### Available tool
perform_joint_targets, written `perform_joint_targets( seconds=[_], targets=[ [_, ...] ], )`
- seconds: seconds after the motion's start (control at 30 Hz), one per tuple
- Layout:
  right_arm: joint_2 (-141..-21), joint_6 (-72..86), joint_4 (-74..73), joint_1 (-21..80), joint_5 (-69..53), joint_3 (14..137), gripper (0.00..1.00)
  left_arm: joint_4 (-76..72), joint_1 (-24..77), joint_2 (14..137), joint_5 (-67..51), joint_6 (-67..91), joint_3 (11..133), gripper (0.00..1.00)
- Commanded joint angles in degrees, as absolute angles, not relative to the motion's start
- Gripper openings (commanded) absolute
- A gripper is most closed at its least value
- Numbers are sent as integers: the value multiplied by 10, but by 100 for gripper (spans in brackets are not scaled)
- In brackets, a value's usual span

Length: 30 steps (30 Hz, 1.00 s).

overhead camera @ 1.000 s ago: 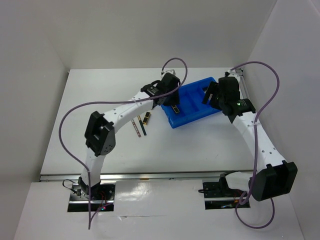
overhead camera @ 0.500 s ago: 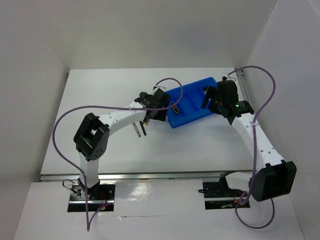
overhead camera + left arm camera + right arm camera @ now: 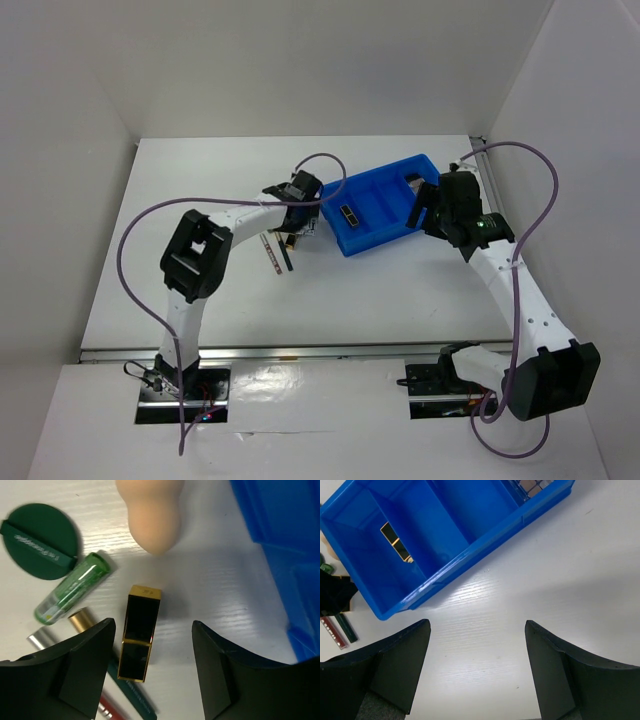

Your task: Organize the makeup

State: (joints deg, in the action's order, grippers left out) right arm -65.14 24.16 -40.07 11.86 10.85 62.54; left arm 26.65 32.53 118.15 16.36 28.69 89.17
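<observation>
Left wrist view: left tool [image 3: 152,672], spread wide and empty, hangs over a black-gold lipstick tube [image 3: 139,632] lying on the white surface [image 3: 220,580] near the blue tray [image 3: 280,530]. Light, rigid, probably slick, it looks best pinched across its long sides. Right tool [image 3: 477,672] also gapes empty.

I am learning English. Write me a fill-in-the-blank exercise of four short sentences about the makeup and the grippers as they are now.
1. The lipstick tube seen between the open fingers of the left gripper is black and ____.
2. A second lipstick tube lies inside the ____ tray.
3. The round compact is dark ____.
4. The right gripper is open and holds ____.

Missing words: gold; blue; green; nothing.
</observation>
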Motion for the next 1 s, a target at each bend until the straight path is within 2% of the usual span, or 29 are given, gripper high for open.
perform_joint_targets(
  seconds=[0.0, 0.13, 0.27, 0.3, 0.33, 0.43, 0.47, 0.5, 0.7, 0.97],
  targets=[
    [-641, 236, -410, 117, 118, 630, 84, 272, 323, 1208, 142, 292, 918, 76],
    [-635, 236, -415, 117, 123, 630, 84, 278, 323, 1221, 147, 298, 924, 70],
    [-635, 236, -415, 117, 123, 630, 84, 285, 323, 1221, 152, 308, 913, 57],
    [-635, 236, -415, 117, 123, 630, 84, 285, 323, 1216, 158, 308, 913, 52],
    [-635, 236, -415, 117, 123, 630, 84, 292, 323, 1209, 158, 308, 913, 40],
    [-635, 236, -415, 117, 123, 630, 84, 292, 323, 1184, 169, 308, 906, 22],
    [-641, 236, -415, 117, 123, 630, 84, 300, 323, 1167, 169, 308, 906, 11],
    [-641, 236, -415, 117, 117, 630, 84, 316, 323, 1160, 177, 308, 906, 9],
    [-641, 236, -415, 117, 117, 636, 84, 357, 323, 1094, 158, 323, 978, 3],
    [-629, 241, -426, 117, 122, 642, 84, 313, 323, 1094, 6, 423, 1041, 0]
  ],
)
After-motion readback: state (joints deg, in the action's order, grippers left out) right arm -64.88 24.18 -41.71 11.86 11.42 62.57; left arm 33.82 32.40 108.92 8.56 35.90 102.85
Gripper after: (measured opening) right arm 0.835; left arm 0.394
